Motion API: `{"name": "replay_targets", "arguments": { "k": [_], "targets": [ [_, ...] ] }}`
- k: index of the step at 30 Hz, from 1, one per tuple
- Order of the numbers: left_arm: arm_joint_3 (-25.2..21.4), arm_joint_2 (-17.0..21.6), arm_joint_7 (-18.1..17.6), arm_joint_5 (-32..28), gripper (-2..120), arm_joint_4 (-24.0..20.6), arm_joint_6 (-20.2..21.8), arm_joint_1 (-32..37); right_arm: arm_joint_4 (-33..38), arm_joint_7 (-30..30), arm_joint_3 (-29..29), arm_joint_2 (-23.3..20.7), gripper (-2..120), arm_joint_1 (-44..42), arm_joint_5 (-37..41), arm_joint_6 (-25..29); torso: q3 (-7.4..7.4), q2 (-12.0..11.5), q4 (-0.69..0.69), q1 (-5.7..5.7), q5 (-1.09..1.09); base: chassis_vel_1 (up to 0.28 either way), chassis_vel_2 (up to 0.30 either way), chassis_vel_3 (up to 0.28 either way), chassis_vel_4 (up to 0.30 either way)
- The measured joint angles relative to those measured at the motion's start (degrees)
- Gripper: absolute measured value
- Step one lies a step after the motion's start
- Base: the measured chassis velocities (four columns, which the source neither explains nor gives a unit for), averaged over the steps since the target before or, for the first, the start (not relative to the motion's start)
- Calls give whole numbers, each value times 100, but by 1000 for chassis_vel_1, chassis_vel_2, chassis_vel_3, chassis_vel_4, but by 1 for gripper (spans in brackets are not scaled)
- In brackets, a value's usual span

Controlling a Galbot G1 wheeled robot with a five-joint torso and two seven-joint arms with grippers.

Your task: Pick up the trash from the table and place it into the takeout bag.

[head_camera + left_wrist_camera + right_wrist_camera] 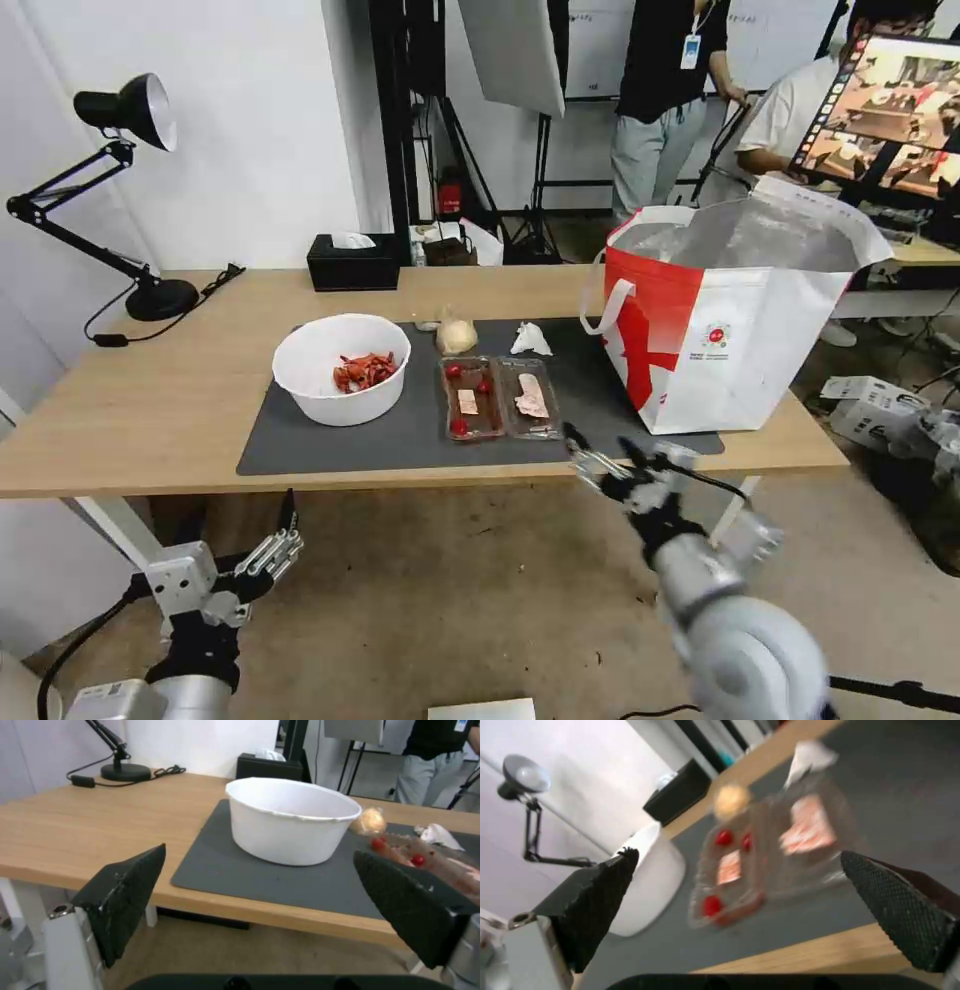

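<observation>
Presently, all four items of trash lie on the dark grey mat [400,435] that covers the middle of the counter [150,410], and none has yet reached the takeout bag [735,350]. The white bowl [342,368] of red shell scraps sits at the mat's left part. The clear two-part tray [500,398] lies just beside it toward the bag, its long side facing the near counter edge, which leaves that side open to an approach from the front. The small clear bag with a beige lump [456,335] and the crumpled tissue [530,340] rest behind the tray, apart from each other.

The takeout bag stands upright on the right end of the mat, its foil-lined mouth gaping wide, so items could be dropped in from above without anyone holding it open.

The right hand [612,462] is raised to the near counter edge, between tray and bag, fingers [897,907] spread wide and gripping nothing. Its wrist view frames the tray between those fingers, which suggests the tray is the intended first pick. That is a judgement only.

The left hand [283,540] is held in front of the counter, above its top, fingers [125,896] likewise spread and empty, pointed toward the bowl. It appears to be waiting.

Unrelated items noted: a black tissue box [352,262] and a desk lamp [120,200] at the far side.
</observation>
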Motion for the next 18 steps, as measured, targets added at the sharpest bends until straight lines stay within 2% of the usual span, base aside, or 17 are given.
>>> {"name": "replay_targets", "arguments": {
  "k": [1, 5, 6, 12, 18],
  "targets": [
    [0, 0, 0, 0, 100, 0, 0, 0, 0, 0, 0, 0, 100, 0, 0, 0, 0, 0, 0, 0, 0, 0, 0, 0, 0],
    [-29, -20, 1, 170, 100, 4, -128, 125, -371, 939, -456, 307, 100, 696, 1093, 110, 0, 0, -1, 0, 0, 0, 0, 0, 0],
    [-29, -20, 1, 170, 100, 4, -128, 125, -371, 939, -456, 307, 100, 696, 1093, 110, 0, 0, -1, 0, 0, 0, 0, 0, 0],
    [-31, -31, 3, 280, 100, 8, -178, 183, -654, 1657, -591, 708, 100, 1177, 2205, 364, 0, 0, -1, 0, 0, 0, 0, 0, 0],
    [-43, -32, 3, 305, 100, 9, -178, 186, -839, 2232, -586, 984, 100, 1413, 2768, 567, 0, 0, -1, 0, 0, 0, 0, 0, 0]
  ]
}}
